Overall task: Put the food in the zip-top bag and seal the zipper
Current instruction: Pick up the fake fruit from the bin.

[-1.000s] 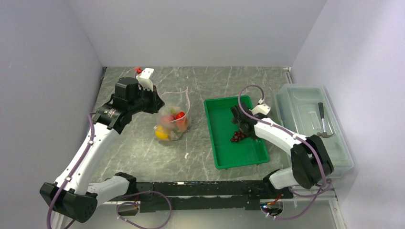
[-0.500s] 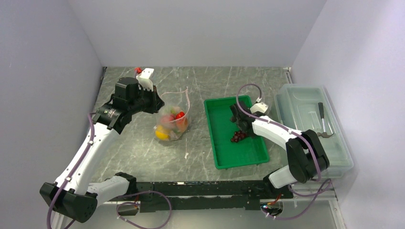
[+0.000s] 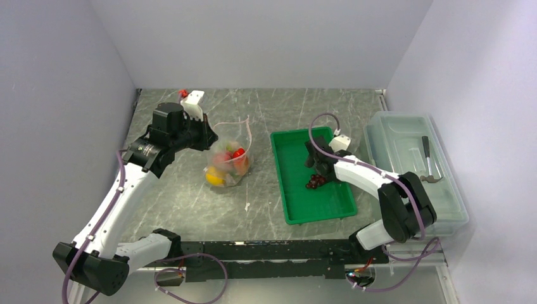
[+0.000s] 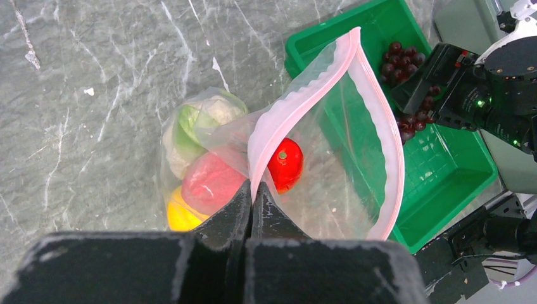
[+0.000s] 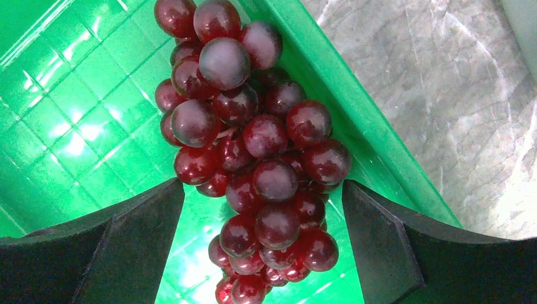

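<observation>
The clear zip-top bag (image 3: pixel 229 158) stands open on the table, its pink zipper strip (image 4: pixel 297 101) forming a loop. Inside lie lettuce (image 4: pixel 190 120), a lemon (image 4: pixel 179 215), a pink-red fruit (image 4: pixel 212 183) and a red-orange fruit (image 4: pixel 285 163). My left gripper (image 4: pixel 252 187) is shut on the bag's pink mouth edge and holds it up. The dark red grape bunch (image 5: pixel 253 152) lies in the green tray (image 3: pixel 297 190) by its right wall. My right gripper (image 5: pixel 263 190) is open, one finger on each side of the grapes, low over the tray (image 3: pixel 316 171).
A large clear lidded box (image 3: pixel 411 164) with a grey hammer (image 3: pixel 429 161) on its lid stands at the right of the tray. A small red and white object (image 3: pixel 190 96) sits at the back left. The tray's right wall (image 5: pixel 354 120) runs close beside the grapes.
My right gripper has shifted slightly left and back over the grapes in the tray. The left arm and the bag have not moved.
</observation>
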